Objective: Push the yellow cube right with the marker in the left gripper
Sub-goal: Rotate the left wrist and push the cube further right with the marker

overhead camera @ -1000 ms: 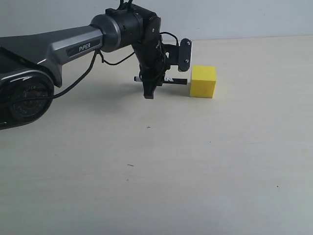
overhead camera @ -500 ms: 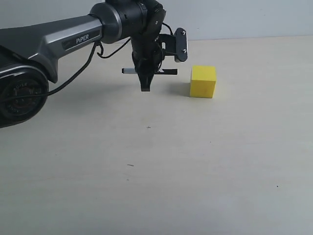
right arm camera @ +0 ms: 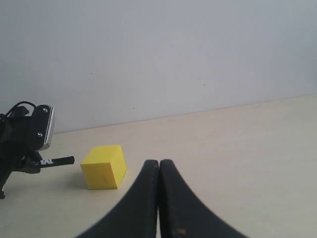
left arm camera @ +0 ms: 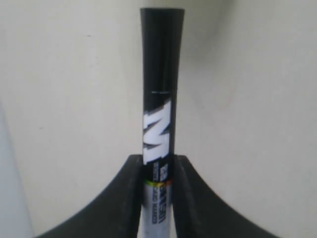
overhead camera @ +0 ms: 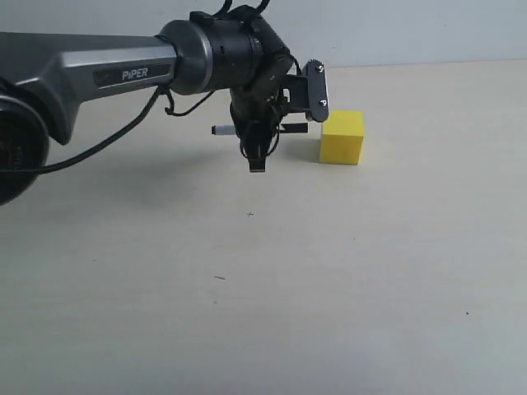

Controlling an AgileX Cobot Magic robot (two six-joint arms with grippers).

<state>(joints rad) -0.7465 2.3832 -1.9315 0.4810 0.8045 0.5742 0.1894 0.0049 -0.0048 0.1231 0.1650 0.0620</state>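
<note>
Yellow and plain-faced, the single yellow cube [overhead camera: 342, 137] sits flat on the pale table [overhead camera: 329, 288], toward the far edge where the grey wall [right arm camera: 173, 49] begins. It bears no print on any face I can see. From my right wrist view the same cube [right arm camera: 103, 167] shows a top and two sides, all blank.

Just to its left in the exterior view lies the black end of the one marker [overhead camera: 295, 127], held level above the table and pointing at the cube's left face. The right wrist view shows a thin strip of table between the marker [right arm camera: 57, 161] tip and the cube, so they are just beside each other, not touching.

My left gripper [overhead camera: 257, 156] points down and has the marker across its fingers, both ends sticking out. In the left wrist view my left gripper [left arm camera: 157, 163] is closed tight on the barrel, one black finger [left arm camera: 124, 198] against each side. The marker [left arm camera: 158, 99] carries a large white "M" on black. Below it is a thin coloured band and lines of small print that I cannot read.

One dark grey arm [overhead camera: 82, 70] is in the exterior view, lettered "PiPER" in white, with a black cable [overhead camera: 123, 140] looping under it and a black plate [overhead camera: 317, 86] beside the wrist.

My right gripper [right arm camera: 158, 166] is well apart from the cube, its two fingers pressed together with nothing between them.
</note>
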